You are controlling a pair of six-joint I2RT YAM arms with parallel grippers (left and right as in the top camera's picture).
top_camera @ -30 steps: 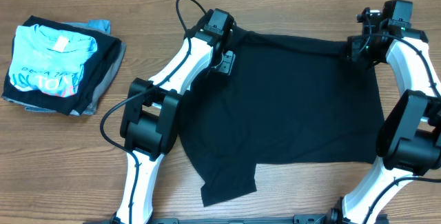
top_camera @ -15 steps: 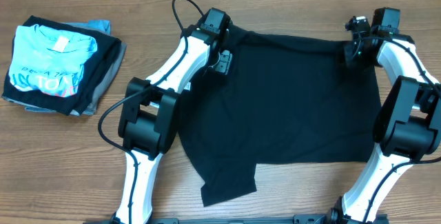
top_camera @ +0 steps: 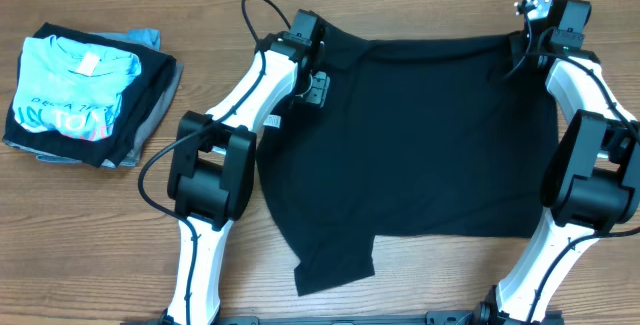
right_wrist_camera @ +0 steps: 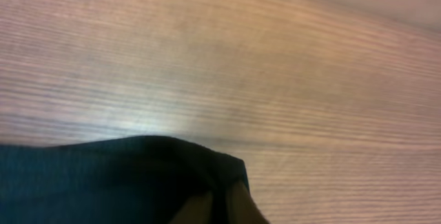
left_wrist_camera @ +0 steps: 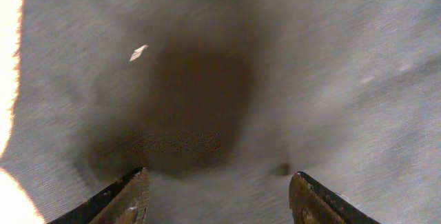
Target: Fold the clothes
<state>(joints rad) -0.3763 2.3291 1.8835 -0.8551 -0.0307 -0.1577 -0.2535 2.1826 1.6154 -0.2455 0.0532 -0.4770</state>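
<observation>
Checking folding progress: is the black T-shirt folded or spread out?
Spread out: the black T-shirt lies flat across the table, one sleeve sticking out.

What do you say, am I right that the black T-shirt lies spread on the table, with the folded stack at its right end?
Not quite: the overhead view shows the folded stack at the left end of the table. The black T-shirt does lie spread on it.

Wooden table (top_camera: 90, 225): black T-shirt (top_camera: 420, 145) spread flat; folded garment stack (top_camera: 85, 95) far left
</observation>
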